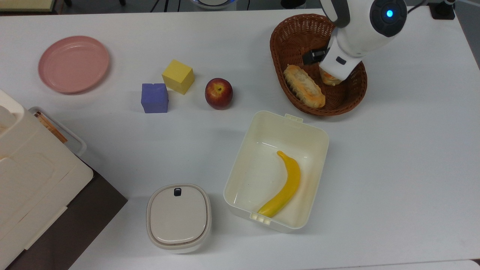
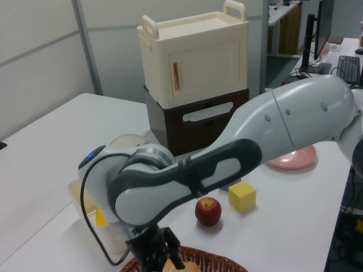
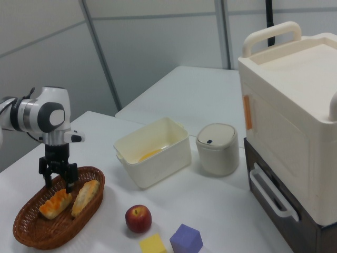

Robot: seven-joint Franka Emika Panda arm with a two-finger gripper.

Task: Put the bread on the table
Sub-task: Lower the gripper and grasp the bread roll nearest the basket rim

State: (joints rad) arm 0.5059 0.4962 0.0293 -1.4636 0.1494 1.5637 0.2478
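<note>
Gripper point(image 3: 58, 183): fingers spread, straddling the bread — not clamped.
Bread point(image 3: 54, 203): in the wicker basket point(image 1: 350, 98), beside the longer loaf point(image 1: 303, 86).
Table point(image 1: 393, 157): apple point(image 1: 218, 93) nearby — outside the basket.

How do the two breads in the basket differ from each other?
The bread is short with bright orange patches; the longer loaf is slimmer and pale brown. The gripper is lowered over the bread, while the longer loaf lies free. Both lie in the wicker basket.
</note>
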